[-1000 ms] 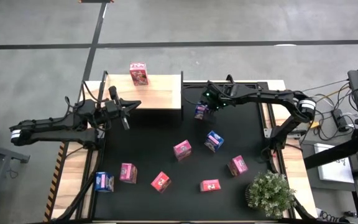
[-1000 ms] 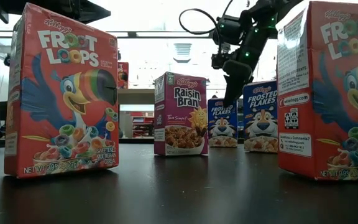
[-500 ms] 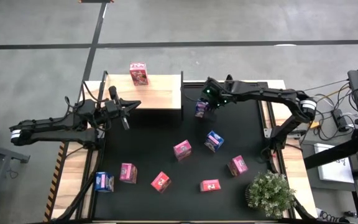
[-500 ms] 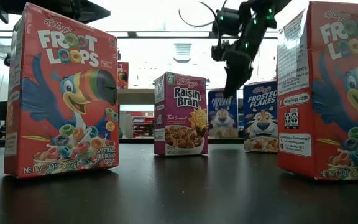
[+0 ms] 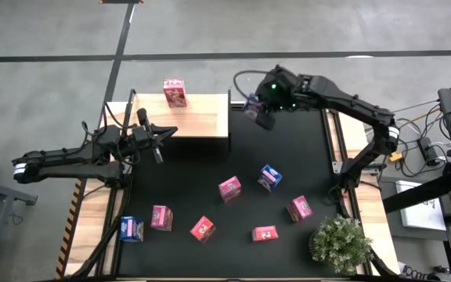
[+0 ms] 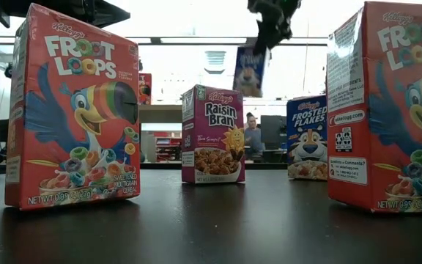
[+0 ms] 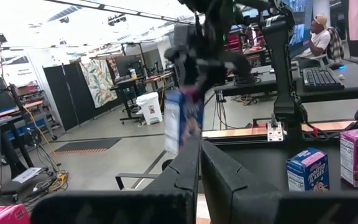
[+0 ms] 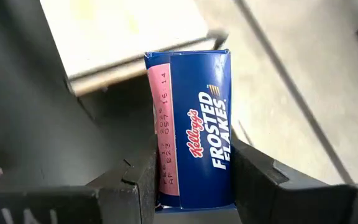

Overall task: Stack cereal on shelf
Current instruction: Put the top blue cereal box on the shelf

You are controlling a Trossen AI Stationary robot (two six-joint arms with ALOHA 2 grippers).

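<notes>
The right gripper (image 5: 261, 114) is clamped on a blue Frosted Flakes box (image 8: 194, 158), its 2 fingers (image 8: 138, 180) pressed to the carton's sides — the box hangs in the air above the mat's far edge, just beside the pale wooden shelf (image 5: 202, 117). 1 pink box (image 5: 175, 92) stands on that shelf. The left gripper (image 5: 165, 131), fingers together, waits over the shelf's front edge. Other boxes — a Raisin Bran box (image 6: 212, 133) among them — stand scattered on the black mat (image 5: 288, 172).

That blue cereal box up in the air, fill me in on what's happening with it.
The right end effector grips a blue Frosted Flakes box between its fingers, lifted clear of the black mat near the wooden shelf. One pink box stands on the shelf already. The left end effector waits shut at the shelf's front edge. Seven boxes remain on the mat.
</notes>
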